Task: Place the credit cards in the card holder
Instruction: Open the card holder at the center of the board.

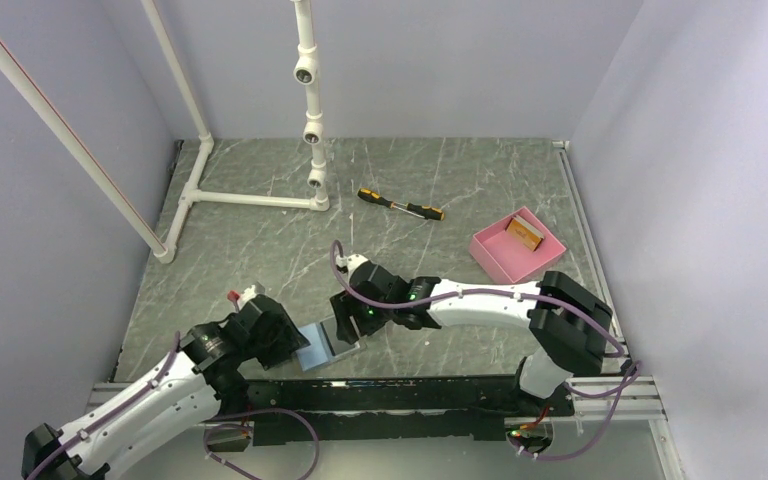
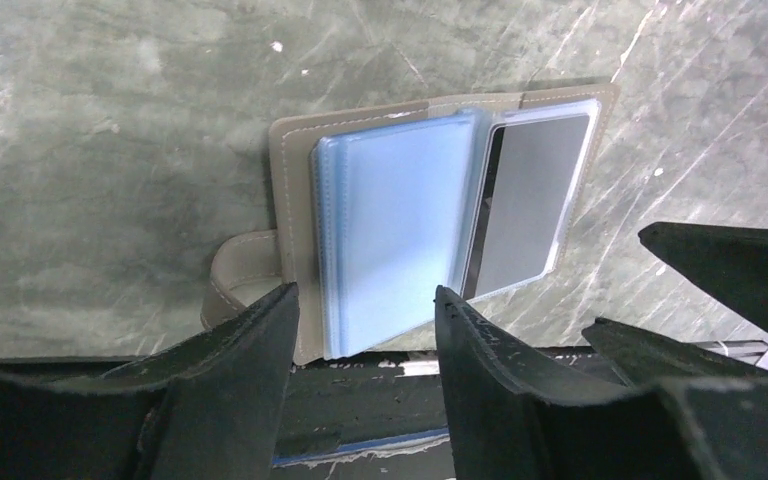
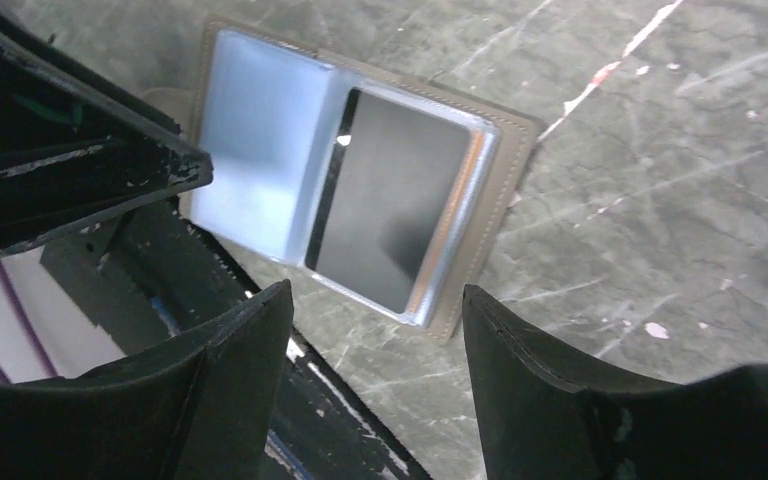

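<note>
L tool (image 2: 365, 297), R tool (image 3: 375, 290) over holder (image 2: 390, 225)

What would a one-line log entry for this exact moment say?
card holder: lying open, dark card in pocket | left gripper: open, empty | right gripper: open, empty | pink tray: orange card inside

The card holder (image 2: 290, 190) lies opened flat, its grey-taupe cover down and its light blue sleeves facing up, with a strap tab sticking out at one side. It sits well apart from the pink tray (image 1: 490, 255), nearer and to the left. A dark grey credit card (image 3: 390, 210) sits in its clear pocket. A tan card (image 1: 523, 235) rests inside the tray
</note>
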### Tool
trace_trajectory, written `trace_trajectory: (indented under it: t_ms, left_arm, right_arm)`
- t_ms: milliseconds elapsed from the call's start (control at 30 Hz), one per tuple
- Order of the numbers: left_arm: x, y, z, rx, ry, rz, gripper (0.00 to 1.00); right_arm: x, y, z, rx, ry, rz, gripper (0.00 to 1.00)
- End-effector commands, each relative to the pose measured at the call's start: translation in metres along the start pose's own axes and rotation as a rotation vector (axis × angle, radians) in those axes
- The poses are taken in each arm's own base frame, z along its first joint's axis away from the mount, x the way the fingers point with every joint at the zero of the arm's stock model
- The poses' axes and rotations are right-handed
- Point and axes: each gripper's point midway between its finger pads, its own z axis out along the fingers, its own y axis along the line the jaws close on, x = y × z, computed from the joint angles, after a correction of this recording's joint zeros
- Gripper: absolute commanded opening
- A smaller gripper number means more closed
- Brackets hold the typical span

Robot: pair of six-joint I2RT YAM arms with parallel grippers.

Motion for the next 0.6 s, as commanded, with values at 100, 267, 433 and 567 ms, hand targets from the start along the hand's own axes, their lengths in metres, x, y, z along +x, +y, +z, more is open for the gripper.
trace_trajectory:
  t_ms: [100,267,433,567]
  left_arm:
    - [-0.010,0.015,-0.011,-0.121,-0.044,-0.050,0.56]
    - [0.002,0.020,0.009,-0.123,0.001,-0.041,0.44]
    - [0.007,0.017,0.025,-0.073,0.010,-0.049,0.27]
    - [0.009,0.004,0.034,0.008,0.013,-0.062,0.21]
  right_arm:
    - [-0.018,0.021,-0.008,-0.118,-0.044,0.017,0.66]
    - [-0.020,0.017,-0.013,-0.146,-0.054,0.053,0.66]
    - [-0.020,0.008,-0.017,-0.180,-0.069,0.109,0.65]
    - [-0.034,-0.017,-0.037,-0.290,-0.125,0.250,0.62]
